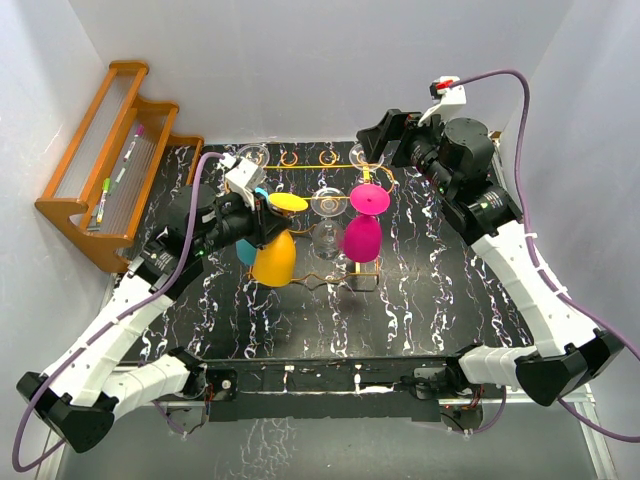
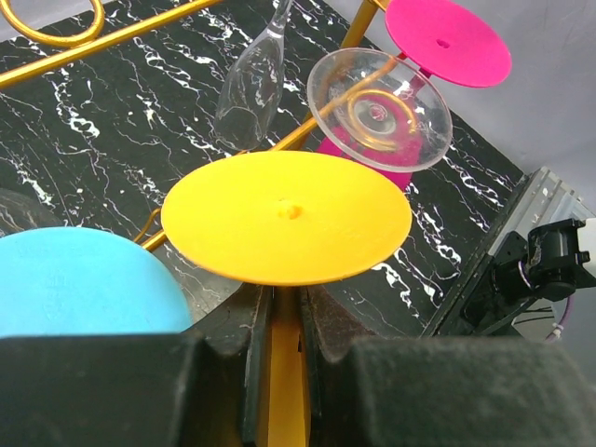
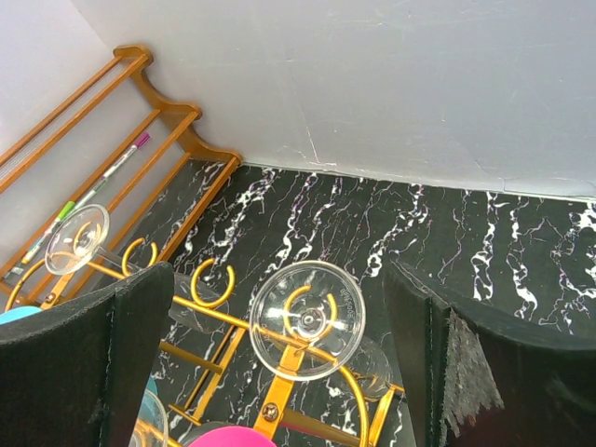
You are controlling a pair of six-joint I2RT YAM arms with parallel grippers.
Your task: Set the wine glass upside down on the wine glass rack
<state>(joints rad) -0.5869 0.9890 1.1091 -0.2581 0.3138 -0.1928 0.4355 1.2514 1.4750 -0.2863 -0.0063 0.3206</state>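
Observation:
My left gripper (image 1: 268, 214) is shut on the stem of a yellow wine glass (image 1: 274, 258), held upside down with its foot (image 1: 288, 202) up, at the left end of the gold wire rack (image 1: 312, 181). In the left wrist view its fingers (image 2: 233, 335) pinch the yellow stem (image 2: 284, 372) under the yellow foot (image 2: 287, 216); a gold rail (image 2: 112, 37) runs beneath. I cannot tell whether the stem sits in a slot. My right gripper (image 1: 383, 140) is open and empty above the rack's far right end, over a clear glass foot (image 3: 307, 319) resting in a ring slot.
A magenta glass (image 1: 362, 236) and clear glasses (image 1: 327, 201) hang upside down on the rack. A blue foot (image 2: 74, 284) is just left of the yellow one. A brown wooden stepped rack (image 1: 105, 160) holding pens stands at the far left.

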